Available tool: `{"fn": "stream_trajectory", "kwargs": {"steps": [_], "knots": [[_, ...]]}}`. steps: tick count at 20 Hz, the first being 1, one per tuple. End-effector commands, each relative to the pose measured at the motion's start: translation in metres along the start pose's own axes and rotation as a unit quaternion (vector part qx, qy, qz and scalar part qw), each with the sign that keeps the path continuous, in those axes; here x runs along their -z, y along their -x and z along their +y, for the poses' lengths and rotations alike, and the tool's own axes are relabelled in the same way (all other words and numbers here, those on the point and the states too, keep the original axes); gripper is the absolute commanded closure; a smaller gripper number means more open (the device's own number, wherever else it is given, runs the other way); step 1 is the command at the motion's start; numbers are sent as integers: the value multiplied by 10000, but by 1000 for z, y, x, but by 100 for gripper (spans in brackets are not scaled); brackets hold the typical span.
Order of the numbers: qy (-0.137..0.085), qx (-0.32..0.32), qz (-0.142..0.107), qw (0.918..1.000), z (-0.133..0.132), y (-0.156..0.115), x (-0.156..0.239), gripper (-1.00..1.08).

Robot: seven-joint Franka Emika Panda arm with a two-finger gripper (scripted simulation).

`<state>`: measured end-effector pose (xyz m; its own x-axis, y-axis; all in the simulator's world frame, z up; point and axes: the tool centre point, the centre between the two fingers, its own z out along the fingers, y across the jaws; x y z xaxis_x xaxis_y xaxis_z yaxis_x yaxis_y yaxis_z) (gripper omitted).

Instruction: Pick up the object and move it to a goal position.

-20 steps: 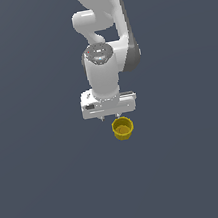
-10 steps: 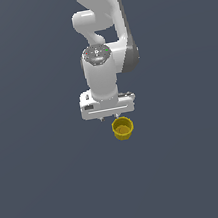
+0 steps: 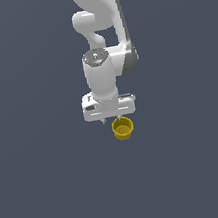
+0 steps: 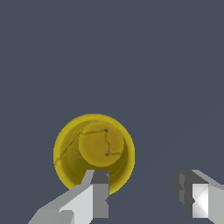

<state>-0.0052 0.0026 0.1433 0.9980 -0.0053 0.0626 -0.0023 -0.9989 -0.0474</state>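
Observation:
The small yellow cup (image 3: 123,128) stands upright on the dark grey floor, hollow side up. In the wrist view the cup (image 4: 94,151) shows its round rim and inner bottom. My white gripper (image 3: 110,118) hangs just above and slightly to the exterior view's left of the cup. It is open and empty (image 4: 142,186). One fingertip (image 4: 99,192) lies over the cup's rim. The other fingertip (image 4: 192,197) is well clear of the cup, over bare floor.
The flat dark grey floor (image 3: 54,191) surrounds the cup. The white arm (image 3: 99,26) rises behind the gripper. No other object shows.
The gripper has sunk a little toward the cup and shifted slightly. The cup has not moved.

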Motion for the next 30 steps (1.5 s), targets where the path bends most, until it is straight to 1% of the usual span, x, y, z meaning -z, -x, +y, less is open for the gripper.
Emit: {"fn": "stream_trajectory", "kwargs": {"steps": [1,10,18,24,30], "knots": [[-73,-34,138,9999,-2,1,-6,-20],[-301,-232,734,9966,-6,6,-25,-20],[-377,-450,1237,9906,-4,15,-36,-20],[-371,-574,1491,9865,0,21,-40,-20],[-354,-642,1625,9840,2,25,-42,-20]]}}
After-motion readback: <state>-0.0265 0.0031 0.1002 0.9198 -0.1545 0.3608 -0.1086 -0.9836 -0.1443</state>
